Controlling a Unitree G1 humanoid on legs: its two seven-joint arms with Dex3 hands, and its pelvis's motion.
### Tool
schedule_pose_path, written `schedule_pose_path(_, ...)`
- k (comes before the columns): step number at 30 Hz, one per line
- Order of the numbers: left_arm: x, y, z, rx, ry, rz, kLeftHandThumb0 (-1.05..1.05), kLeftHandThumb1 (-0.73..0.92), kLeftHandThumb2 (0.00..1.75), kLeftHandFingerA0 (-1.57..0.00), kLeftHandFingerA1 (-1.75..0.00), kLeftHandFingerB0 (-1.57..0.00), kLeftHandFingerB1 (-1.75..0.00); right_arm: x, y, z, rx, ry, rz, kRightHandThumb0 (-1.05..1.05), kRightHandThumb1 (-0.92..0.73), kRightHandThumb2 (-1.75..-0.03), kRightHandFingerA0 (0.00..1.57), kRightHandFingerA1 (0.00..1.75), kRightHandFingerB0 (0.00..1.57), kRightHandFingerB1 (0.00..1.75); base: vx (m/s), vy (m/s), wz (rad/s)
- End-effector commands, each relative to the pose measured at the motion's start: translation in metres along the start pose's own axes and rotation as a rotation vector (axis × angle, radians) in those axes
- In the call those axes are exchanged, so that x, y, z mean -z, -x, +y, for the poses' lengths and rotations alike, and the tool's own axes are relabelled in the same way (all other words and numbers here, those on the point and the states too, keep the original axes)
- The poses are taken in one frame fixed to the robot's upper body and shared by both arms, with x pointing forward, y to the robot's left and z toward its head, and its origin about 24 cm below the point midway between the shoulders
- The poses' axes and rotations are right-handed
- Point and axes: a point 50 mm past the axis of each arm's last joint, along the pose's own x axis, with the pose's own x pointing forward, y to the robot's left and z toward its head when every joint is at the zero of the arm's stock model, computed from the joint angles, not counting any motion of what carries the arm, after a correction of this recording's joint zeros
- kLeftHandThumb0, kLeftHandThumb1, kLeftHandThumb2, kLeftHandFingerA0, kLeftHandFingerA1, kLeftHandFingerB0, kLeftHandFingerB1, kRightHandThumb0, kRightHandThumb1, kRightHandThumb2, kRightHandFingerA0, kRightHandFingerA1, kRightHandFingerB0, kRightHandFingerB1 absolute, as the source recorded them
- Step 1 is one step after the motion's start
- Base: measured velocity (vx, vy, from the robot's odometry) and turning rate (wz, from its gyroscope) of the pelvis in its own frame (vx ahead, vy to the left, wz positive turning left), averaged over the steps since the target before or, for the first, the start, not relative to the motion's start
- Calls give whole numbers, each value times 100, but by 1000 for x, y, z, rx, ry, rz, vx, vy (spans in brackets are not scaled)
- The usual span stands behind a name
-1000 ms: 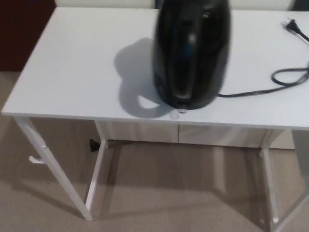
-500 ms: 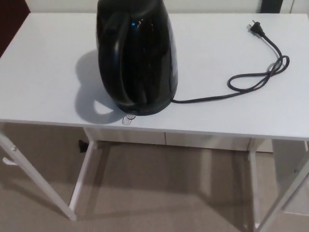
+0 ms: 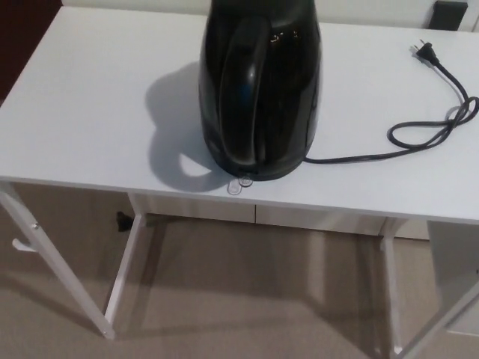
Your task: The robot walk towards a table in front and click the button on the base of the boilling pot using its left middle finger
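Note:
A glossy black kettle (image 3: 260, 86) stands upright on a white table (image 3: 90, 127), near the front edge, its handle facing me. At the foot of the kettle a small clear switch lever (image 3: 239, 183) sticks out toward the table's front edge. The kettle's top is cut off by the picture's upper edge. Neither of my hands shows in the head view.
A black power cord (image 3: 419, 138) runs from the kettle's base to the right, loops, and ends in an unplugged plug (image 3: 423, 50) at the back right. White table legs (image 3: 56, 265) stand on beige carpet (image 3: 247, 299). A dark panel (image 3: 22, 37) sits at the far left.
The whole picture has shifted with the camera: the kettle sat right of centre, then left, and is now near the middle. Nothing on the table has moved by itself.

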Motion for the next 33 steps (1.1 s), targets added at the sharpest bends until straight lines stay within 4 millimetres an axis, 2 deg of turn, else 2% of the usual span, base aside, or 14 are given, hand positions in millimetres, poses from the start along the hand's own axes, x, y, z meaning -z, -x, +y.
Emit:
schedule_pose_path(1, -1, 2, 4, -6, -23, -2, -25, 51, 55, -64, -44, -45, -35, 3, 1, -4, -1, 27, 15, -22, -47, -54, 93, 57, 58, 47, 0, 0, 0)
schedule_pose_path(3, -1, 1, 4, -7, -11, -2, -24, 51, 55, -64, -44, -45, -36, 2, 1, -4, -2, 29, 18, -22, -47, -54, 92, 56, 58, 46, 3, -41, 1)
schedule_pose_path(4, 0, 1, 4, -12, -18, -1, -32, 43, 65, -60, -51, -43, -43, 3, 0, -4, 0, 33, 22, -22, -47, -54, 94, 56, 59, 46, 0, 0, 0)
schedule_pose_path(17, 0, 2, 3, 3, -49, -5, -35, 42, 66, -59, -51, -42, -44, 3, 0, -3, -7, 30, 28, -23, -47, -54, 94, 56, 59, 46, 0, 0, 0)
schedule_pose_path(19, -1, 4, -1, 20, -71, -21, -30, 50, 56, -64, -43, -45, -35, 4, 2, -3, -14, 25, 24, -22, -47, -54, 93, 57, 58, 47, 0, 0, 0)
schedule_pose_path(20, -4, 5, -5, 47, -91, -49, -40, 41, 69, -57, -52, -39, -44, 5, 3, -3, -15, 19, 19, -22, -47, -54, 92, 57, 58, 47, 0, 0, 0)
schedule_pose_path(22, -8, 6, -11, 79, -129, -82, -45, 40, 70, -56, -53, -38, -45, 5, 3, -2, -16, 23, 20, -23, -47, -54, 91, 56, 58, 47, 0, 0, 0)
schedule_pose_path(23, -18, 8, -23, 127, -199, -155, -54, 40, 72, -49, -50, -33, -43, 4, 2, -4, -13, 35, 17, -25, -47, -54, 93, 57, 59, 47, 0, 0, 0)
schedule_pose_path(24, -30, 14, -37, 178, -291, -239, -55, 53, 57, -49, -38, -35, -32, 3, 1, -5, -10, 43, 14, -25, -46, -54, 94, 57, 59, 47, 0, 0, 0)
schedule_pose_path(26, -41, 23, -52, 214, -373, -358, -57, 56, 57, -47, -39, -34, -31, 2, 0, -5, -12, 44, 16, -25, -46, -54, 92, 56, 59, 47, 0, 0, 0)
schedule_pose_path(27, -57, 32, -67, 242, -542, -485, -72, 56, 89, -31, -47, -17, -41, 1, -1, -5, -12, 42, 14, -24, -46, -54, 93, 56, 59, 47, 0, 0, 0)
schedule_pose_path(31, -95, 55, -93, 229, -930, -812, -79, 67, 96, -19, -43, -11, -39, -2, -3, -3, -4, 35, 10, -22, -47, -54, 92, 56, 59, 47, 0, 0, 0)
schedule_pose_path(32, -100, 57, -95, 225, -973, -846, -76, 85, 65, -22, -30, -13, -26, -2, -2, -4, -3, 35, 10, -22, -46, -54, 93, 57, 60, 47, 0, 0, 0)
schedule_pose_path(33, -105, 60, -97, 222, -1011, -876, -76, 85, 65, -22, -30, -13, -26, -1, -2, -4, -1, 34, 10, -22, -46, -54, 93, 57, 60, 47, 0, 0, 0)
